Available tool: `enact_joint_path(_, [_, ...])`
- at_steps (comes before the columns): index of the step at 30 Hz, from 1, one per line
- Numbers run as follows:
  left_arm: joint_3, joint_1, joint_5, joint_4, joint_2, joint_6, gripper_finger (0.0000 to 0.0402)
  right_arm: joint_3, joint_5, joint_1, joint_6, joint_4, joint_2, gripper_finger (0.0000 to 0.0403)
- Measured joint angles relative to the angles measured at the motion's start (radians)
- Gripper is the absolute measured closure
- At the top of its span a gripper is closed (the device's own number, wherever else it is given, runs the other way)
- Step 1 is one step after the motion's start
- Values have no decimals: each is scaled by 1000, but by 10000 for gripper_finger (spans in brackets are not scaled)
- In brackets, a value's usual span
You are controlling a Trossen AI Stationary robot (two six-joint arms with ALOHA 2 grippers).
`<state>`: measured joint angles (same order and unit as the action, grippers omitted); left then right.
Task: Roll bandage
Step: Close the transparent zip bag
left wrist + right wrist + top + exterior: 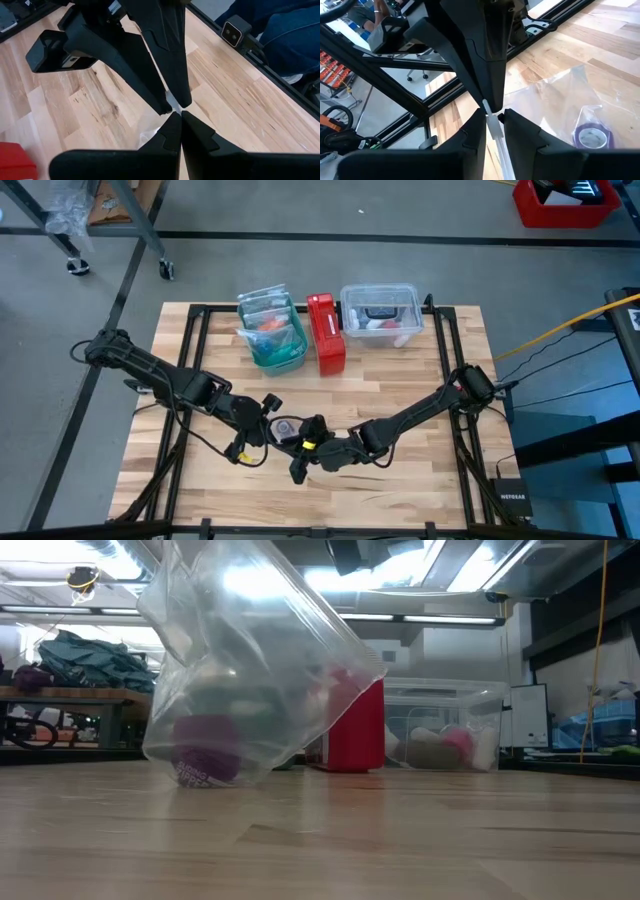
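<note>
Both arms reach inward, wrists meeting well above the table's front middle. The left gripper (179,116) pinches the clear plastic bag's (250,650) edge between closed fingers, and the right gripper is part open around it. Below them, the coiled purple bandage (592,136) lies inside that bag.

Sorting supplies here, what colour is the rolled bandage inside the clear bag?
Purple bandage; the low view shows it best.
</note>
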<state>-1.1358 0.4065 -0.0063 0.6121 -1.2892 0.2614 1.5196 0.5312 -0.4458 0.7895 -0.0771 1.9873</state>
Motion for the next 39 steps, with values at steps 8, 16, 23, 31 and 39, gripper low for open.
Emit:
enact_joint_path(8, [0,0,1,1,0,0,401,0,-27,0,1,-1,0,382])
enact_joint_path(16, [0,0,1,-3,0,-7,401,0,-24,-18,16,0,0,362])
enact_joint_path(23, [-1,0,2,2,1,-6,401,0,-27,-43,19,11,1,378])
enact_joint_path(31, [-1,0,0,-10,1,-50,400,0,16,-54,26,14,1,366])
enact_joint_path(39, [-1,0,0,-77,1,-132,360,0,16,-45,25,25,1,364])
